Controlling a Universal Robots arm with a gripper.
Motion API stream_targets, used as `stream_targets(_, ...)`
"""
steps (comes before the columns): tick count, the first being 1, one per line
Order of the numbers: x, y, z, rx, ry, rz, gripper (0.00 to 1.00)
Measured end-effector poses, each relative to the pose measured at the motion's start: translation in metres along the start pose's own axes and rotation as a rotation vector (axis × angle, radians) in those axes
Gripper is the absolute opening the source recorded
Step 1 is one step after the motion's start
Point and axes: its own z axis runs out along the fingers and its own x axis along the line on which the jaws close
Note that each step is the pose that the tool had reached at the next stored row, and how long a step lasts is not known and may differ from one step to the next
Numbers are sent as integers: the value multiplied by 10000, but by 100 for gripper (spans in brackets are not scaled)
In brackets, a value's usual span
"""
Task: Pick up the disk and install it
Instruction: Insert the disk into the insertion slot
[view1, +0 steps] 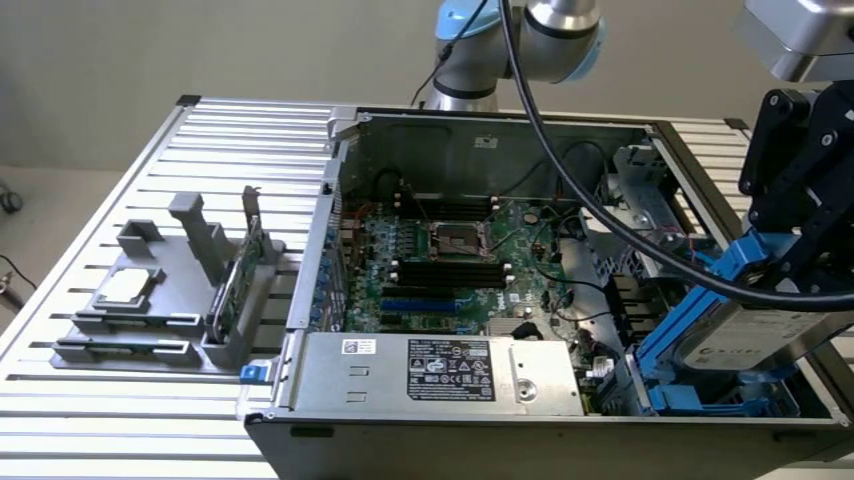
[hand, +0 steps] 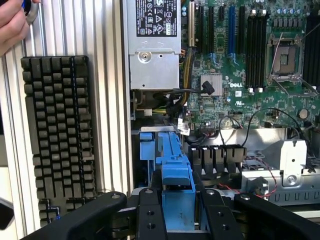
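The disk (view1: 771, 338), a silver-grey drive with a white label in a bright blue carrier, hangs tilted over the right end of the open computer case (view1: 534, 440). My gripper (view1: 790, 285) comes down from the exterior view's upper right and is shut on the carrier's upper edge. In the wrist view the black fingers (hand: 150, 215) stand on either side of the blue carrier (hand: 175, 160), pressed against it. Below the disk are blue drive-bay rails (view1: 667, 355) in the case corner. The disk's lower part shows above the edge of the case wall.
The motherboard (view1: 454, 260) fills the case middle, with a power supply (view1: 441, 372) at the front. A grey holder (view1: 134, 320) on the exterior view's left carries a silver chip (view1: 127, 288) and a green card (view1: 227, 290). A keyboard (hand: 60, 135) and a hand (hand: 12, 22) lie beside the case.
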Motion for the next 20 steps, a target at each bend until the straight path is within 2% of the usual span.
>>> stream_targets(7,49,-5,39,-9,-101,-72,33)
stream_targets(20,84,-4,122,-37,-445,-244,33)
